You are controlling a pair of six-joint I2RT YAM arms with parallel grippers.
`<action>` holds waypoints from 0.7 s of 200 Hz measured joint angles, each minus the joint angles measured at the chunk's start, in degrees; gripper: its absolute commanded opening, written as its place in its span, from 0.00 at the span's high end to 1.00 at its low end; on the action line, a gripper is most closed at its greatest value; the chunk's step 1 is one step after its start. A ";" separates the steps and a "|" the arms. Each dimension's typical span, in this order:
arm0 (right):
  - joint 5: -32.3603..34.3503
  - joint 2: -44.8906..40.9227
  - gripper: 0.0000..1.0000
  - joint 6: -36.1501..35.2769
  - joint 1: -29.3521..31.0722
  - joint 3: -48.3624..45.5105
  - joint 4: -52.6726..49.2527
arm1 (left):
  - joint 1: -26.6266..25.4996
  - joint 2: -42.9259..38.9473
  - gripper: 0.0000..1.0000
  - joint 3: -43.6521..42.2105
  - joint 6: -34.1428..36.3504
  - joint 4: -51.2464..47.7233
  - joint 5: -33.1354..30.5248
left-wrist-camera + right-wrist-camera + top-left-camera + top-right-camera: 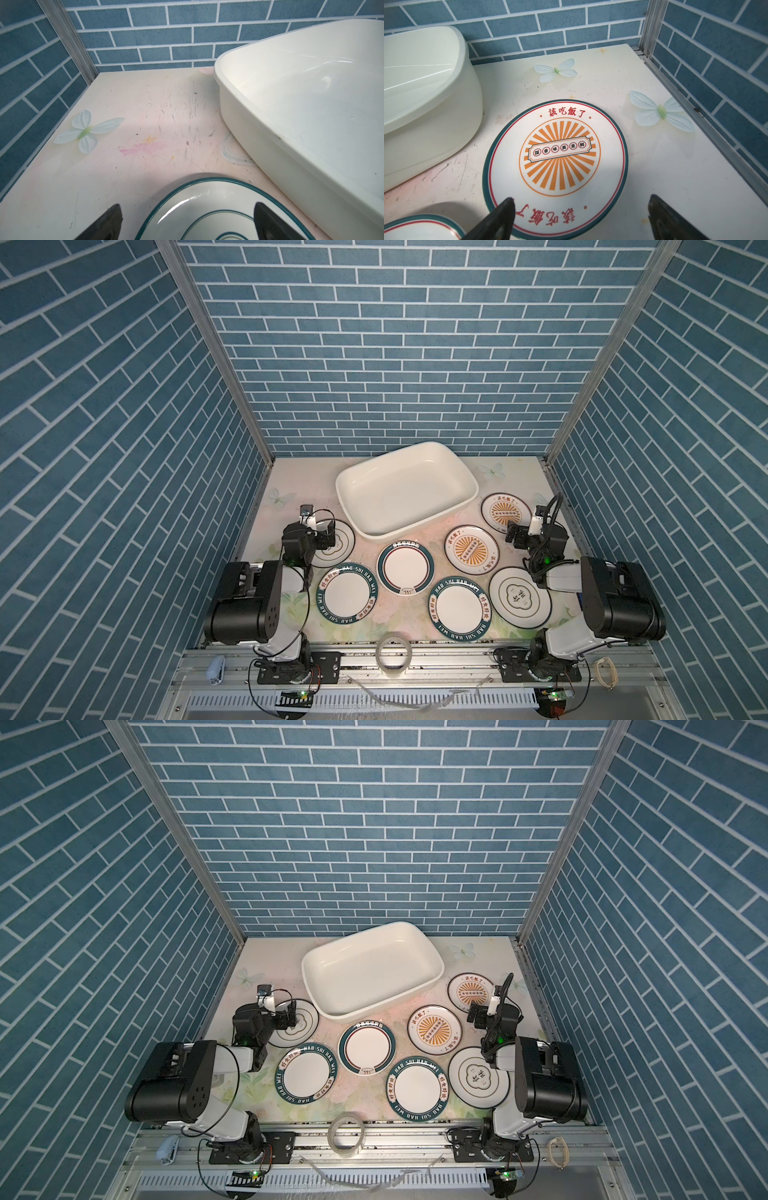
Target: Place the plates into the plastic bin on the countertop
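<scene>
Well short of the plastic bin (415, 526), by the near rail, a tape roll (394, 651) sits out of play. Closer to the bin, all seven plates (405, 567) lie flat on the tabletop (291, 506), fanned along the bin's near side. The bin itself is empty, so nothing's on the board yet.

Now the arms. The left claw (188, 220) hangs wide open off the bin's left corner, low over the flower plate (218, 207), one finger outside its green edge and the other over its well. By the bin's right end, the right claw (580, 207) is just as wide open, holding nothing, poised above the near edge of the sunburst plate (554, 153).

This looks like the opening pick. The trick, by the look of it: these plates sit flush, so a finger needs to slip under the rim at a slant, and the pinch should take the rim squarely. Then lift clear of the bin's flared lip, set the plate flat toward one end, and leave room beside it. One arm over the bin at a time would be wise.
</scene>
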 measured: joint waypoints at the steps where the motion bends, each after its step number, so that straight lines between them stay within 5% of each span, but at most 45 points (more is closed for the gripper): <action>1: 0.00 0.00 0.01 0.00 0.00 0.00 -0.02 | 0.00 0.00 0.00 0.00 0.00 0.00 0.00; 140: 2.25 0.00 0.01 0.07 0.07 0.00 0.02 | -0.09 -1.09 0.00 0.15 0.26 -1.55 -0.37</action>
